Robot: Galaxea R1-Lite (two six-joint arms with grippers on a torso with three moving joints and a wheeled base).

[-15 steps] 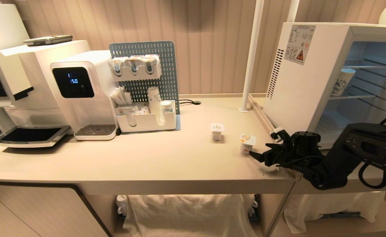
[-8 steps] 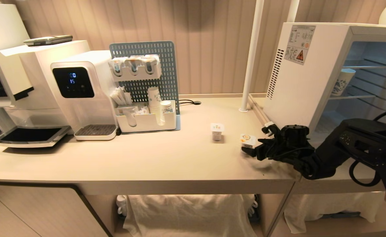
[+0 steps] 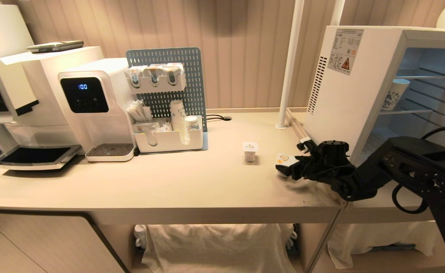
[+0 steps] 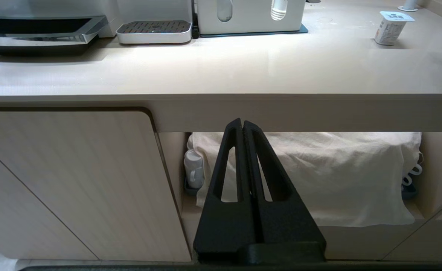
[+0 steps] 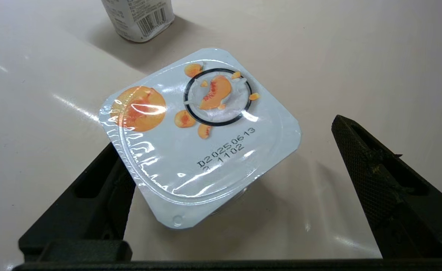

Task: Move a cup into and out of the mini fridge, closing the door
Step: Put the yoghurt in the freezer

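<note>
Right gripper (image 3: 289,169) sits low on the desk (image 3: 192,185), jaws wide apart around the peach yogurt cup (image 5: 202,131), nothing gripped yet. One finger is tucked under the foil lid's edge; the other stands well clear. Advice: centre on the cup body below the lid flange, close gently so the thin wall doesn't crush, then lift straight up. Second cup (image 3: 250,151) stands apart. Mini fridge (image 3: 349,87) is just right, interior exposed. Left gripper (image 4: 243,128) parked below the desk edge, jaws together, empty.
</note>
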